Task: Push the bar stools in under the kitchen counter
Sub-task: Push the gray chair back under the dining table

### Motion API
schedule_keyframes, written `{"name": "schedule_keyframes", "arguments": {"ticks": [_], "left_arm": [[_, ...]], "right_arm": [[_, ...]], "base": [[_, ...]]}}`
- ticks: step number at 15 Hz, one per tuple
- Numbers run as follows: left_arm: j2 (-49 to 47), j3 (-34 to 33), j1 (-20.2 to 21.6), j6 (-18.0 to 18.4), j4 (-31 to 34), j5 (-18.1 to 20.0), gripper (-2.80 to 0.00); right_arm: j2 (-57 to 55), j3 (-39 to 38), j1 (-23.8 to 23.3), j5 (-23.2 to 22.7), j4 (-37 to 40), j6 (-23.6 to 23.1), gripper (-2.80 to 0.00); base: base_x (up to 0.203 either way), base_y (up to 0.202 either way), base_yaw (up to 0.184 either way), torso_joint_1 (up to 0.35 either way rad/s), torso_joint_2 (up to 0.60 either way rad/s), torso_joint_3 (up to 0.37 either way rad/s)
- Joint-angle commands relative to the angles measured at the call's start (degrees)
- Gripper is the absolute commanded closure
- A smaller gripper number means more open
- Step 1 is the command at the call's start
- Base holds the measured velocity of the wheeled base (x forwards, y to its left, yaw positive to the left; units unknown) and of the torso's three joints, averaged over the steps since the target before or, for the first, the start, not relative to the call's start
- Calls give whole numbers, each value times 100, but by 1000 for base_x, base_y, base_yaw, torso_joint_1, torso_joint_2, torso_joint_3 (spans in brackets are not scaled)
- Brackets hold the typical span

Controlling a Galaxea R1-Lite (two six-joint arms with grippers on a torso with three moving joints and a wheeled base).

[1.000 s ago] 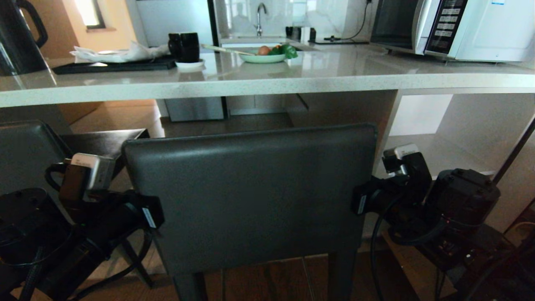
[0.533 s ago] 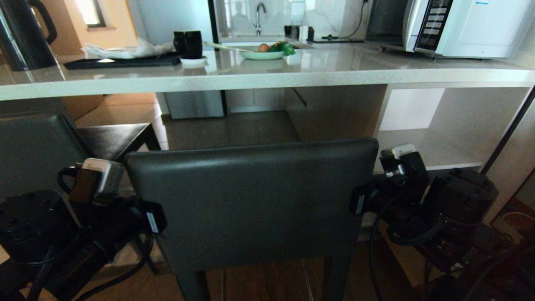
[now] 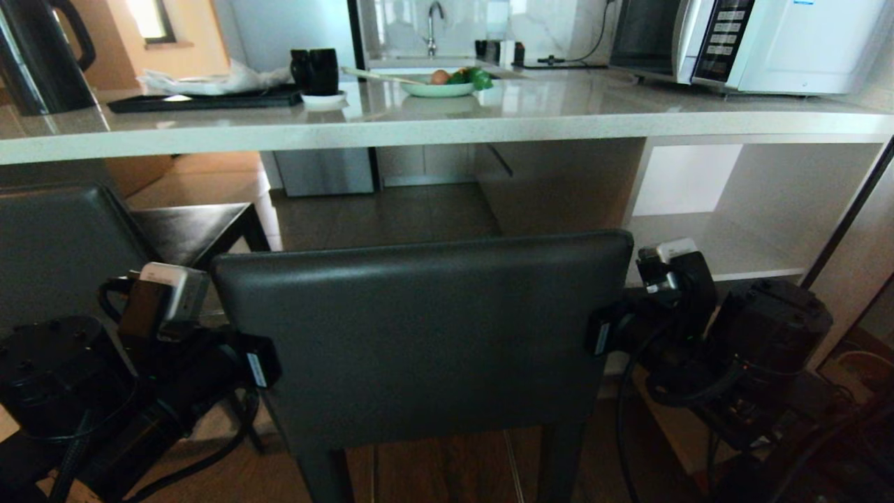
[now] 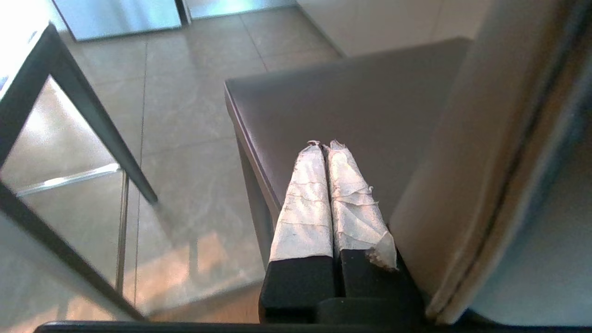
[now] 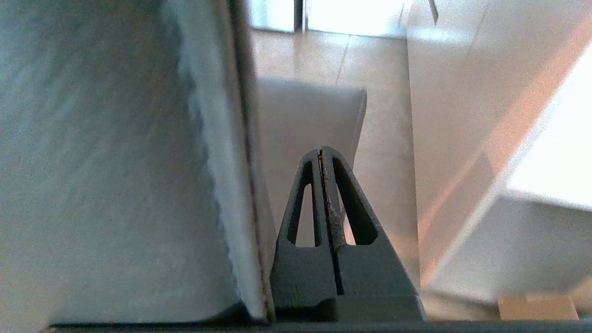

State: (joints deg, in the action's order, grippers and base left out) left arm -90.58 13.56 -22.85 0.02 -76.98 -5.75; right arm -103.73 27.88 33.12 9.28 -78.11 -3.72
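Stools are the concern at this moment: the nearer stool (image 3: 419, 335) is standing with its backrest facing the robot, short of the counter (image 3: 447, 126), its seat not yet under the slab, while the second stool (image 3: 63, 244) is sitting off to the left, its seat reaching toward the counter edge. Both arms are flanking the nearer backrest, the left gripper (image 4: 323, 144) lying along its left edge and the right gripper (image 5: 321, 150) along its right edge; each pair of fingers is pressed together and pinching nothing, so the stool is being bracketed rather than held. That is where trouble is likely starting. With no grip on it, a push that is landing harder on one side could be swinging the stool round, sending a seat corner toward the neighbouring stool or toward the shelf panel (image 3: 639, 188) on the right. A high push on the backrest could also be tipping the tall frame forward if a leg is catching on the floor. The backrest top seems to be sitting close to the slab's underside, so clearance is looking uncertain.
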Motion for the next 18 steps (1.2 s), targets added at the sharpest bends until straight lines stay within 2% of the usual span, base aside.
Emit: {"name": "schedule_keyframes", "arguments": {"ticks": [1, 6, 14, 16, 18], "left_arm": [[22, -20, -1, -2, -54, -5, 0], [22, -28, -1, -2, -54, -13, 0], [-260, -302, 85, 5, -66, -54, 0], [-495, -299, 31, 42, -72, -336, 0], [-607, -157, -324, 60, -79, -651, 0]], "right_arm": [[7, -2, 3, 4, -37, -6, 0], [2, -20, 4, 4, -37, -6, 0], [-181, -52, 44, -14, -46, 3, 0], [-209, -68, 97, -14, -42, 4, 0], [-220, -185, 210, -34, -40, -5, 0]], "base": [[-160, 0, 1, 7, 0, 2], [-171, 0, -2, -3, 1, 4], [0, 0, 0, 0, 0, 0], [0, 0, 0, 0, 0, 0], [0, 0, 0, 0, 0, 0]]}}
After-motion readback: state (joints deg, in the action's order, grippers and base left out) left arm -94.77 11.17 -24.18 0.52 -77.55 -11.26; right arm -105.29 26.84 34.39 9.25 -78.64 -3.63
